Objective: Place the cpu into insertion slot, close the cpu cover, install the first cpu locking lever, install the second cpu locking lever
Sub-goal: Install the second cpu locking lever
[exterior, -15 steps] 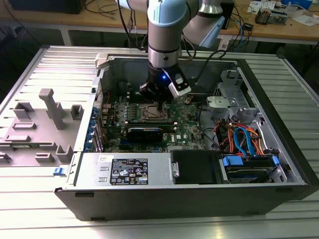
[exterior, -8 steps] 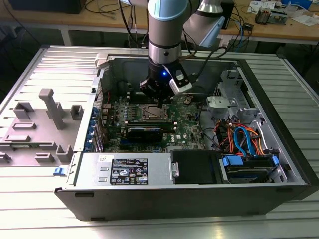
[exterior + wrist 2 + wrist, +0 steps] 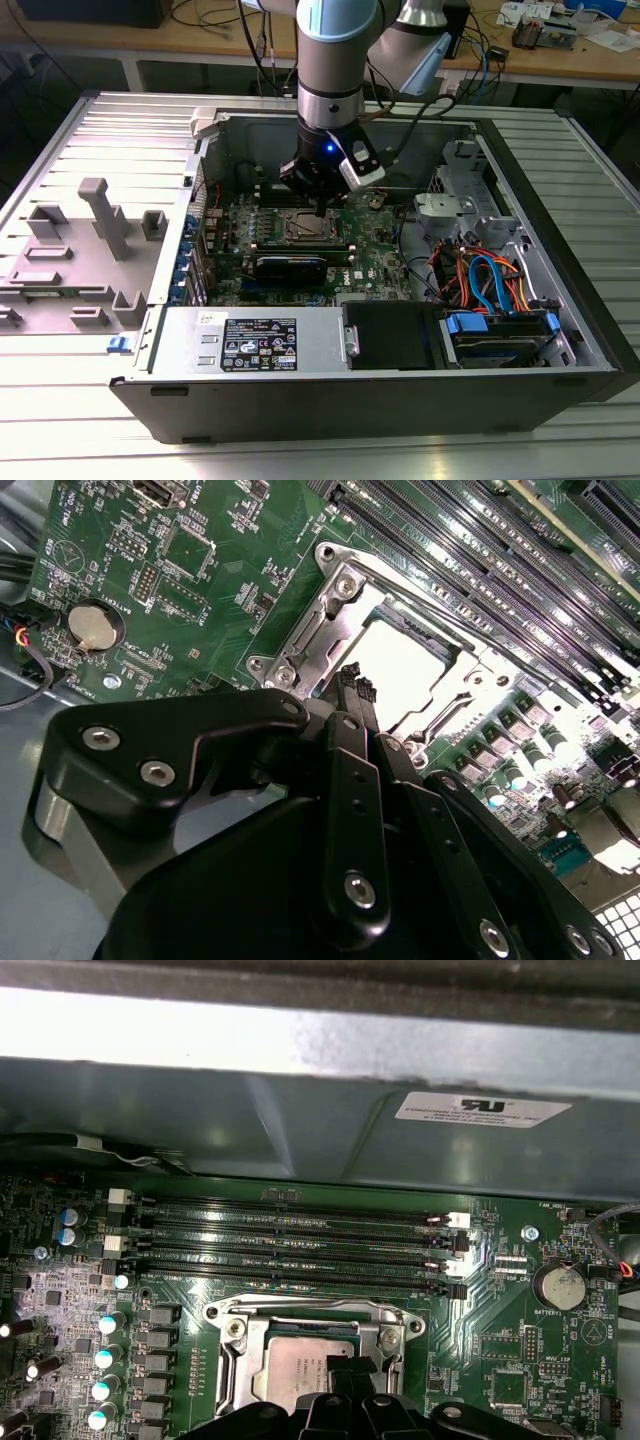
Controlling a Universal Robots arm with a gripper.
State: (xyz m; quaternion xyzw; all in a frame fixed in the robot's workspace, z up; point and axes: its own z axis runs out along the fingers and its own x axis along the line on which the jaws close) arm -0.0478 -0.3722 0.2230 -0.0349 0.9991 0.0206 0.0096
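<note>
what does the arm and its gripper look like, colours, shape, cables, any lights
The arm is a thick grey tube with a pale blue joint cap and a silver ring at the wrist. A small blue light glows on the black wrist block, beside a white camera housing. Black cables loop off it. The gripper is matte black, with angular linkage plates, silver screws and slim fingers.

An open computer case (image 3: 400,330) lies on the surface (image 3: 60,420), with the green board (image 3: 300,250) inside it. The arm (image 3: 335,60) reaches down into the case, and its hand (image 3: 318,200) hangs just above the slot (image 3: 303,228). Orange and blue cables (image 3: 490,280) lie at the exterior view's right.
</note>
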